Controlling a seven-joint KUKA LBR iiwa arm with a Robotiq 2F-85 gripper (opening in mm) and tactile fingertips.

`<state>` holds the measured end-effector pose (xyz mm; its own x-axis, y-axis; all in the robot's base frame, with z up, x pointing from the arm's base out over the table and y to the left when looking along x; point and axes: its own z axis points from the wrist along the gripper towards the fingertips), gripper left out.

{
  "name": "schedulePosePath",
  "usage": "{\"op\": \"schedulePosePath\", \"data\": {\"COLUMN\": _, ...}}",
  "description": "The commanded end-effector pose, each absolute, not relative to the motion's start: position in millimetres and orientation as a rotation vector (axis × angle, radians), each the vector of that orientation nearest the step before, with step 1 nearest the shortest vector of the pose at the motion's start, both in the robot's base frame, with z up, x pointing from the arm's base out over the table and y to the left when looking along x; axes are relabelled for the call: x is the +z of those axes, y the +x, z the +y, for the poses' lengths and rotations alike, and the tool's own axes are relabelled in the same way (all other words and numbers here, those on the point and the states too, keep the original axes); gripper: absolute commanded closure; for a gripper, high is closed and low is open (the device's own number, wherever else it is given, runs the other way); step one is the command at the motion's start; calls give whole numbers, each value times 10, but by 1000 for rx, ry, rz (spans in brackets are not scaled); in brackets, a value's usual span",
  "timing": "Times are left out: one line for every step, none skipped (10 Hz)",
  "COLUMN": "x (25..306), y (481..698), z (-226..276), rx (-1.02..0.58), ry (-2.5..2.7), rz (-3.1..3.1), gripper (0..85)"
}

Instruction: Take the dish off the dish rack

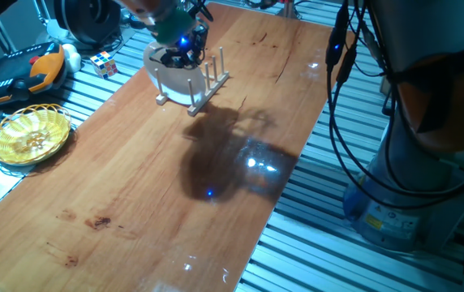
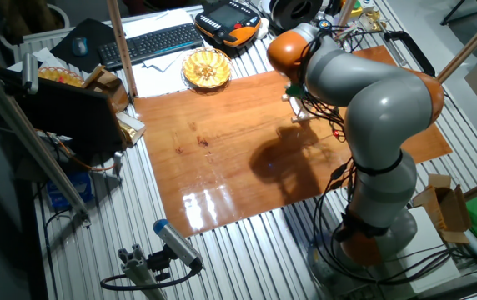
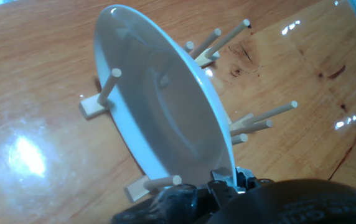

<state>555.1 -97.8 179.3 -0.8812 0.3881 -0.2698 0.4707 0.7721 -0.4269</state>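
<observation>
The white dish (image 3: 159, 106) stands on edge in the light-wood dish rack (image 3: 94, 107), between its upright pegs. In the hand view my gripper (image 3: 229, 182) is at the dish's rim. One dark finger (image 3: 215, 186) lies on the hollow side and the other on the back, both close against the rim. In one fixed view the gripper (image 1: 180, 40) sits right on top of the dish (image 1: 171, 75) in the rack (image 1: 209, 83) at the table's far end. In the other fixed view the arm (image 2: 347, 79) hides the dish and most of the rack.
A yellow woven basket (image 1: 31, 134) sits off the table's left edge, with a Rubik's cube (image 1: 105, 63) and an orange-black teach pendant (image 1: 21, 69) behind it. A keyboard (image 2: 151, 42) lies beyond the table. Cables hang by the robot base (image 1: 394, 203).
</observation>
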Motion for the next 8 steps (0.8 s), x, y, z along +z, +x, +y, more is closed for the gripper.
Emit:
{"op": "schedulePosePath", "data": {"x": 1799, "y": 5550, "z": -974, "rx": -754, "ry": 680, "rz": 2792, "gripper": 840}}
{"op": "schedulePosePath", "data": {"x": 1801, "y": 5549, "z": -965, "rx": -760, "ry": 688, "rz": 2779, "gripper": 840}}
{"op": "schedulePosePath", "data": {"x": 1796, "y": 5550, "z": -956, "rx": -769, "ry": 700, "rz": 2763, "gripper": 840}}
{"op": "schedulePosePath", "data": {"x": 1793, "y": 5551, "z": -952, "rx": -770, "ry": 709, "rz": 2756, "gripper": 840}}
{"op": "schedulePosePath", "data": {"x": 1791, "y": 5553, "z": -942, "rx": -786, "ry": 711, "rz": 2747, "gripper": 840}}
{"op": "schedulePosePath", "data": {"x": 1795, "y": 5555, "z": -934, "rx": -804, "ry": 703, "rz": 2744, "gripper": 840}}
{"op": "schedulePosePath", "data": {"x": 1800, "y": 5557, "z": -929, "rx": -813, "ry": 696, "rz": 2743, "gripper": 840}}
{"op": "schedulePosePath", "data": {"x": 1809, "y": 5556, "z": -923, "rx": -820, "ry": 694, "rz": 2742, "gripper": 840}}
